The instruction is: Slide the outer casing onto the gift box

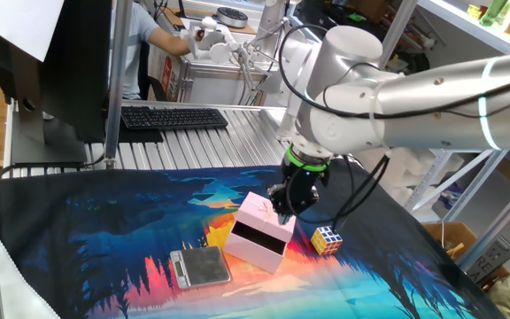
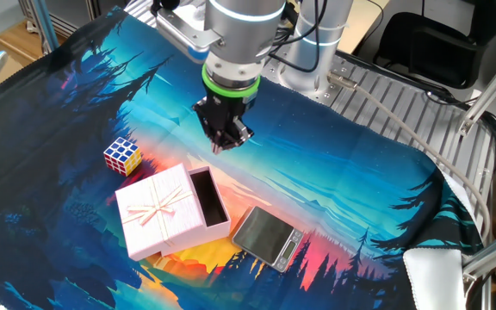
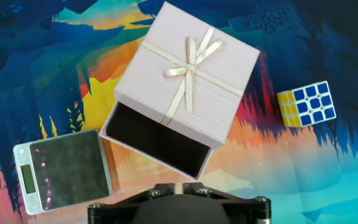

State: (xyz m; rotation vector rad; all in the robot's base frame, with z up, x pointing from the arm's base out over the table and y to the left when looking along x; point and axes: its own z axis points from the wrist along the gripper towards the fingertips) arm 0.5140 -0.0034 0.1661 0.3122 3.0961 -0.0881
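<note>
The pale pink outer casing with a cream ribbon bow lies on top of the gift box. It covers most of the gift box, whose dark inside shows at the open end facing the hand. The casing and the tray's dark inside also show in the other fixed view, and both in the first fixed view, casing and tray. My gripper hovers above the cloth just beyond the tray's open end, touching nothing. Its fingers stand close together and hold nothing.
A small multicoloured puzzle cube sits on the cloth right of the box. A flat grey square scale lies left of the tray's open end. A black keyboard and a monitor stand behind the cloth on the metal table.
</note>
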